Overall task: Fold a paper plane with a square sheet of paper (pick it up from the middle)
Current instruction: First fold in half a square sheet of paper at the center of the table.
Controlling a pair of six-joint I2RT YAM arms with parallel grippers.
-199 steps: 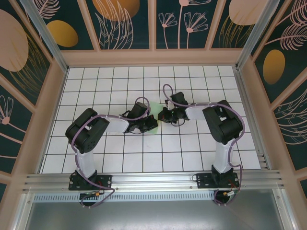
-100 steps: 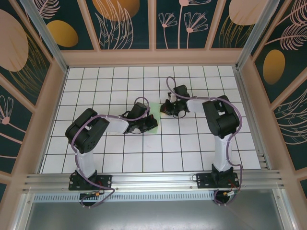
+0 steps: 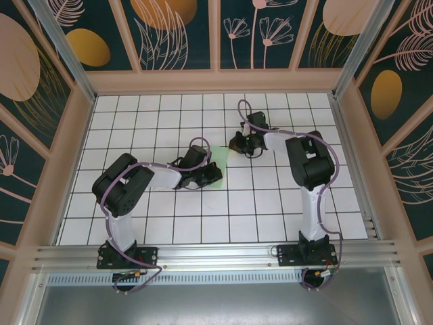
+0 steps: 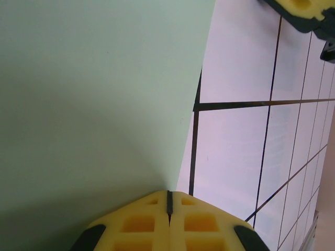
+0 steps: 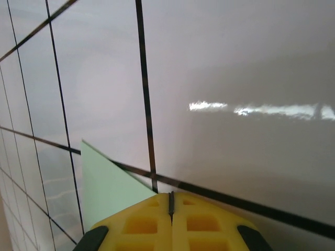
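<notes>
**Mint-green sheet flat between two closed grippers, fold under way**

Pale green and thin, the square sheet of paper lies flat on the tabletop near its middle, largely covered by the left gripper. In the left wrist view, the jaws are pressed together with no gap and the tips sit at the sheet's edge. Whether they pinch it or only press it down, I cannot tell. The right gripper is closed too, with nothing seen between its jaws and a pointed green corner just beside its tip. A crease is probably being set; no dart shape shows yet. The next move calls for one gripper to pin the sheet while the other lifts an edge without dragging it.
</notes>
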